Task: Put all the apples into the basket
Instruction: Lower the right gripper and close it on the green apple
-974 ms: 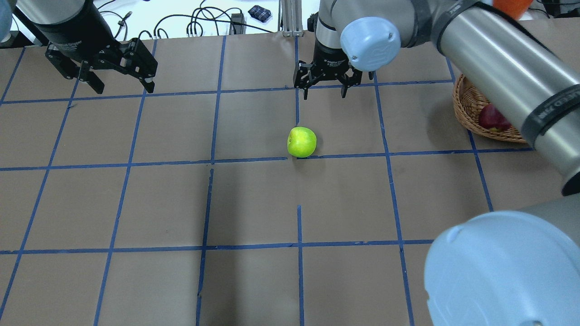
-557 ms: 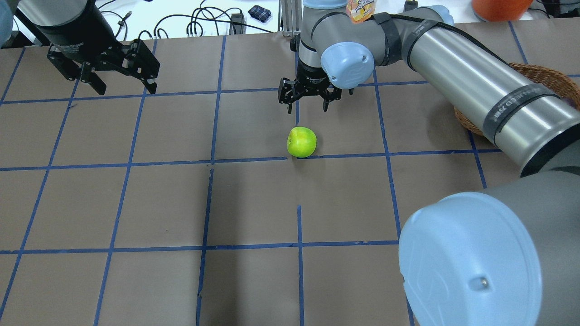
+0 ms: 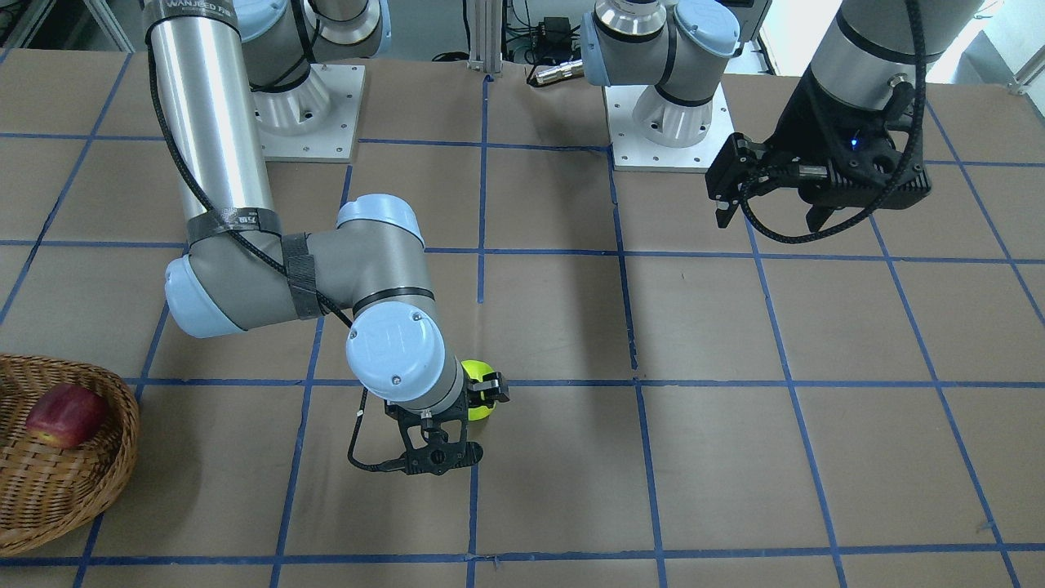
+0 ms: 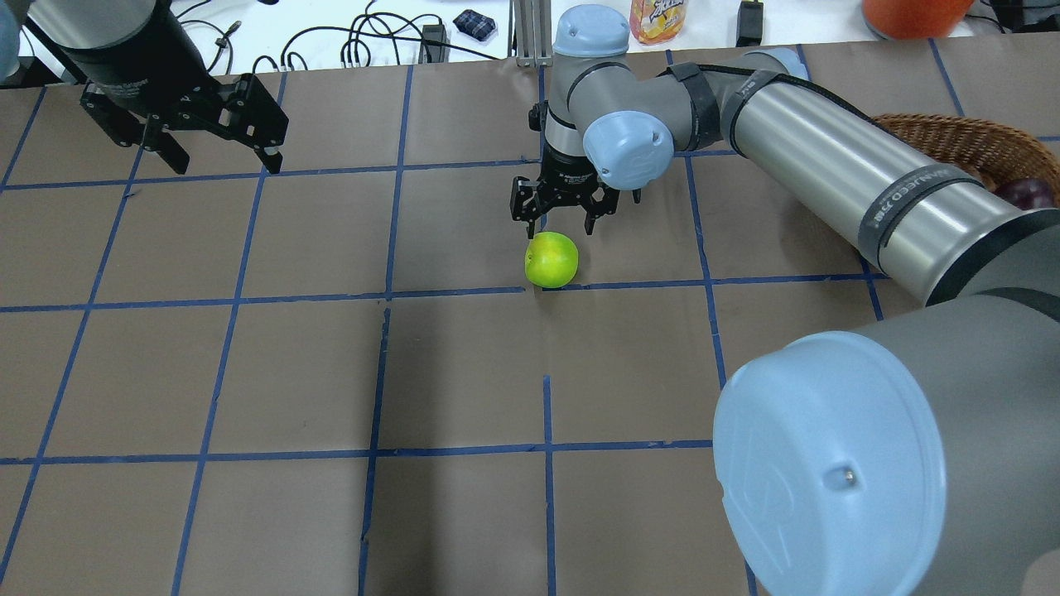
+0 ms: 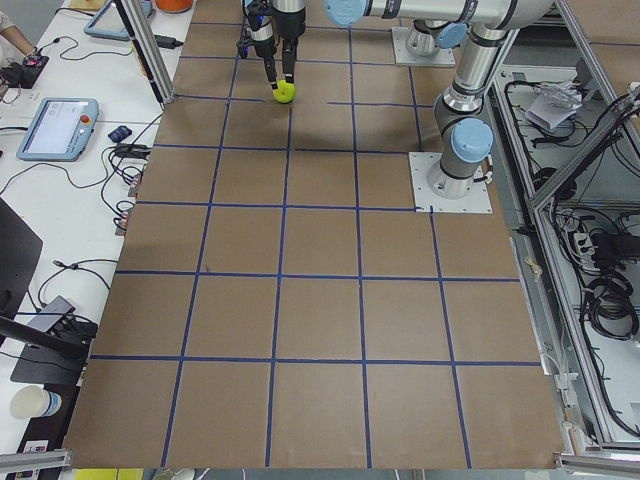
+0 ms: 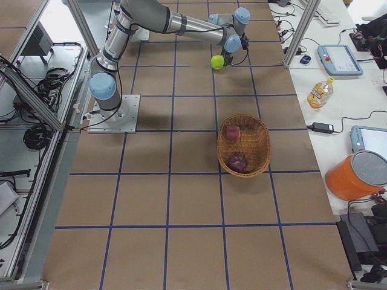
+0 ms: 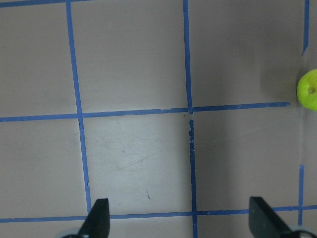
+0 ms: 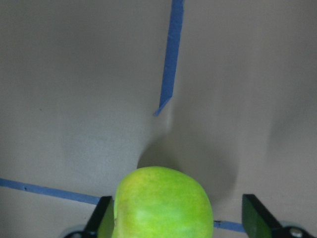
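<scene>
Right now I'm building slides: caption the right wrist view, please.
Open right gripper brackets the bright lime green apple on the brown, blue-taped table.

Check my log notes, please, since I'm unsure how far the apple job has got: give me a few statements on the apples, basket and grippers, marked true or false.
1. The green apple lies on the table, outside the basket. True.
2. The basket holds three apples. False: it holds two, a red apple and a maroon apple.
3. The right gripper is open, its fingers either side of the green apple. True.
4. The left gripper grips an apple. False: it is open and empty, far from the green apple.
</scene>
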